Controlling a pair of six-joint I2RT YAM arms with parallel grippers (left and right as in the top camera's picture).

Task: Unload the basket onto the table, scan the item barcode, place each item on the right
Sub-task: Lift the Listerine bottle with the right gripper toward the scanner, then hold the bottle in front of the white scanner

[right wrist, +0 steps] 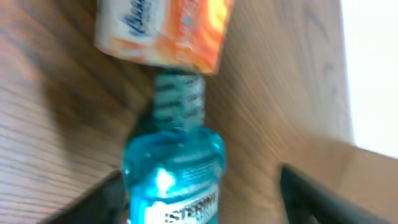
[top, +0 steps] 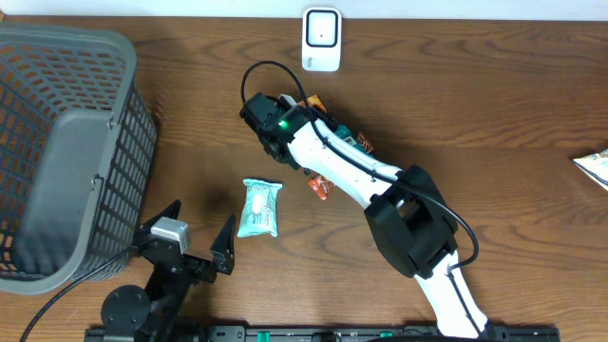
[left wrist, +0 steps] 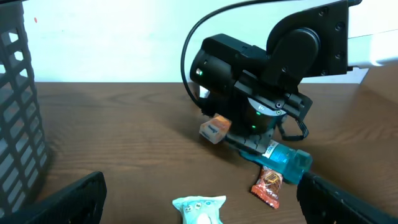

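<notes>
I record the basket (top: 66, 152) on the tabletop (top: 494, 85) at left, the scanner (top: 321, 40) at the far edge, centre. The bottle (right wrist: 174, 168) lies behind and right of the pouch (top: 258, 208), a box (right wrist: 165, 31) at its cap, a packet (top: 319, 187) just beside it.

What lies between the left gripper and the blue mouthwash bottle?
A pale teal packet, then a small red-brown sachet nearer the bottle. The overhead and left wrist views show both.

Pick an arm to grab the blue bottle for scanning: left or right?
Right. Its hand hangs directly over the blue bottle, straddling it, near the scanner. The left hand sits open back by the teal packet, farther off.
</notes>
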